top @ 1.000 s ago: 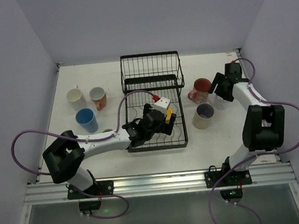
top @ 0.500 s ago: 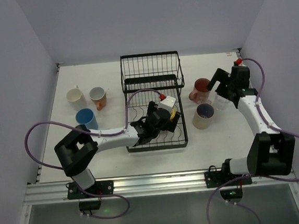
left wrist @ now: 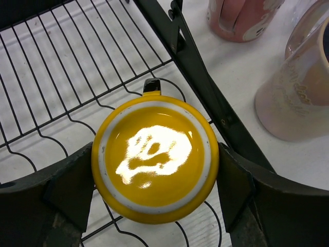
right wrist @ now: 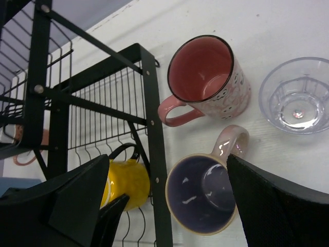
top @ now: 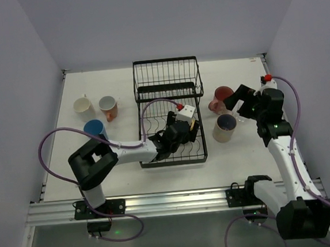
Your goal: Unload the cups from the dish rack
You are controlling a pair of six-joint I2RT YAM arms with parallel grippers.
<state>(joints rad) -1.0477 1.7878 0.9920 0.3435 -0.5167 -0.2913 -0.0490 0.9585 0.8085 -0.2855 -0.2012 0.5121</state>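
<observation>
1. Grasp step: left pincer (left wrist: 156,170) pinches the yellow cup (left wrist: 154,149), upturned at the rack's (top: 167,77) right edge.
2. Right pincer (top: 238,100) hangs spread wide over the tabletop's (top: 129,178) right side.
3. Next, I'd say: lift straight up, clear of the rack.

My left arm (top: 130,155) and right arm (top: 287,160) are white shells with black joint blocks. A purple cable (top: 56,136) loops off each one. The left claw (top: 184,130) and right claw (top: 236,101) have broad matte-black fingers (left wrist: 67,190). A red cap (top: 179,106) sits just behind each claw.
</observation>
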